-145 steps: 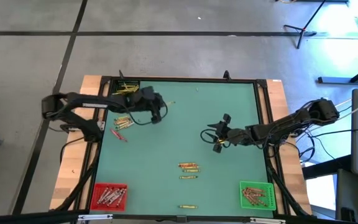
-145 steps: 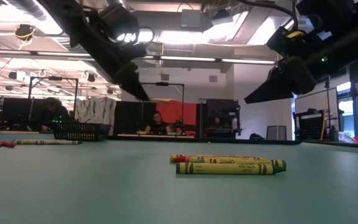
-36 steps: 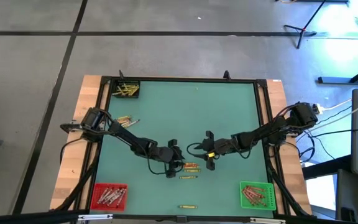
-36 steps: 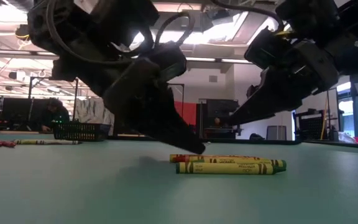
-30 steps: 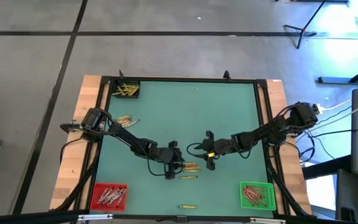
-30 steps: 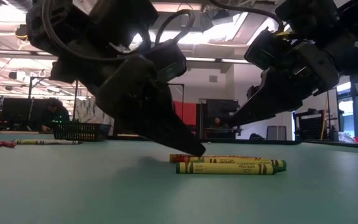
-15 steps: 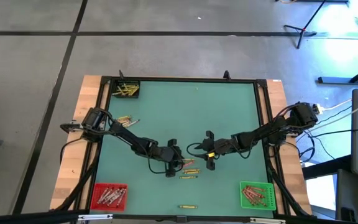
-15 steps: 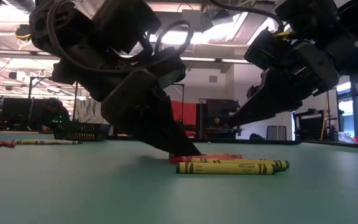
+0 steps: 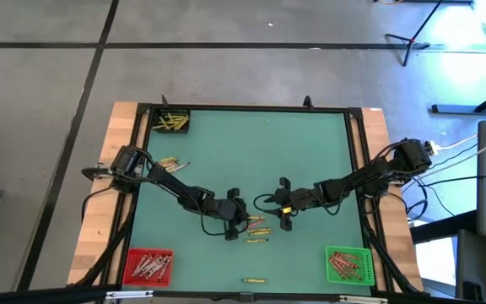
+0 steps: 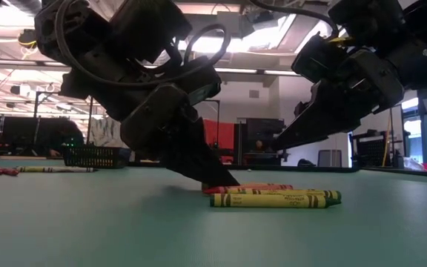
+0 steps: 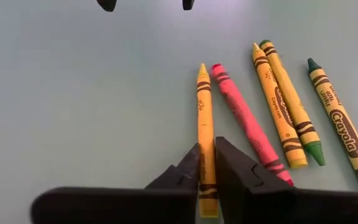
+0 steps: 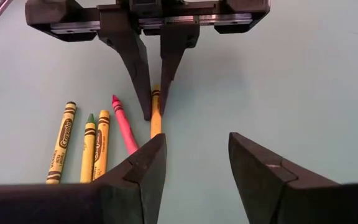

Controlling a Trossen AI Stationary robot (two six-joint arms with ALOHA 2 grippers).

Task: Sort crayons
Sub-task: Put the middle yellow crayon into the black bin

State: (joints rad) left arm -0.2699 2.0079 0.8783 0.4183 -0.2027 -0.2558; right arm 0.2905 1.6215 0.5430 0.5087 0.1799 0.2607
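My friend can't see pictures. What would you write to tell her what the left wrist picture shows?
The left end effector is closed around a yellow crayon lying on a green table. Beside it lie a red crayon and three more yellow-wrapped crayons, two with green tips, all loose on the table.

yellow crayon (image 11: pixel 204 130) flat on green mat, red one (image 11: pixel 247 124) beside — others nearby

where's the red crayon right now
In the left wrist view, the red crayon lies on the green mat between the yellow crayon in the left gripper and another yellow crayon.
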